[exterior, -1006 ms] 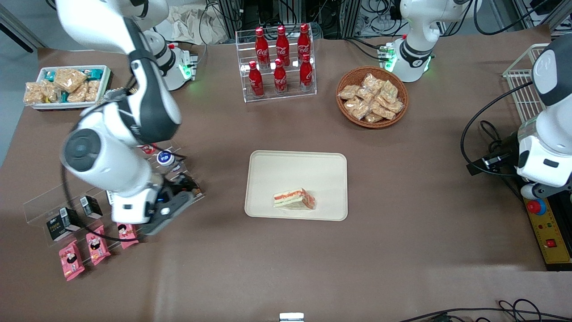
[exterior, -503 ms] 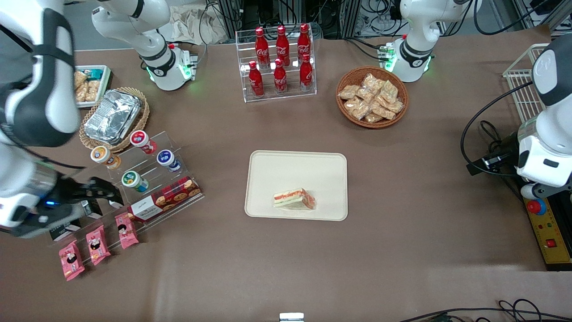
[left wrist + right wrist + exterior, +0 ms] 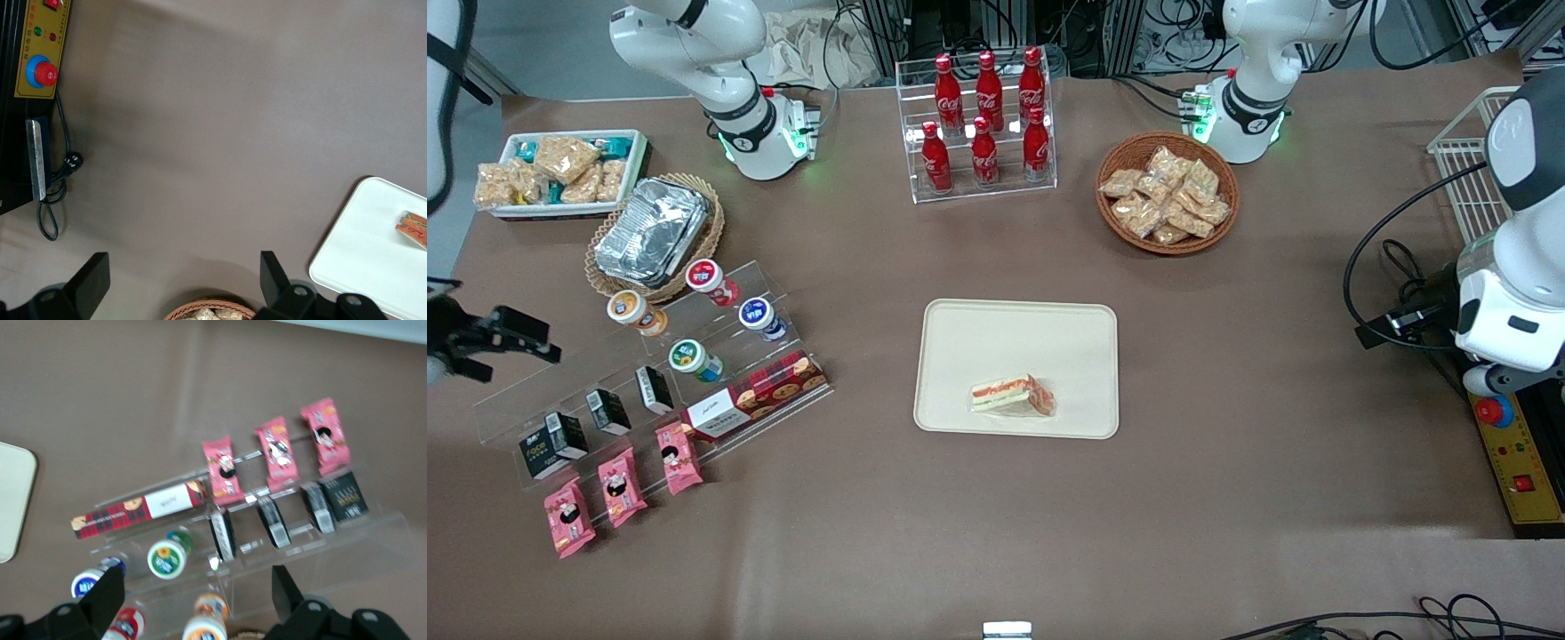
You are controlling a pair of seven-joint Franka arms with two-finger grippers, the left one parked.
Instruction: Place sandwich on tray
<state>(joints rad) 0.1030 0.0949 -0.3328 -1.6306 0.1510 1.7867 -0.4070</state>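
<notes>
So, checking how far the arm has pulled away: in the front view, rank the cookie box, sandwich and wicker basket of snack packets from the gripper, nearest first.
Gripper, open, at the working arm's table end.
1. Cookie box, on the acrylic stand.
2. Sandwich, on the tray.
3. Wicker basket, toward the parked arm's end.

The gripper [image 3: 503, 342], fingers spread and empty, has swung away from the acrylic snack rack [image 3: 649, 373] to the working arm's table edge.
</notes>
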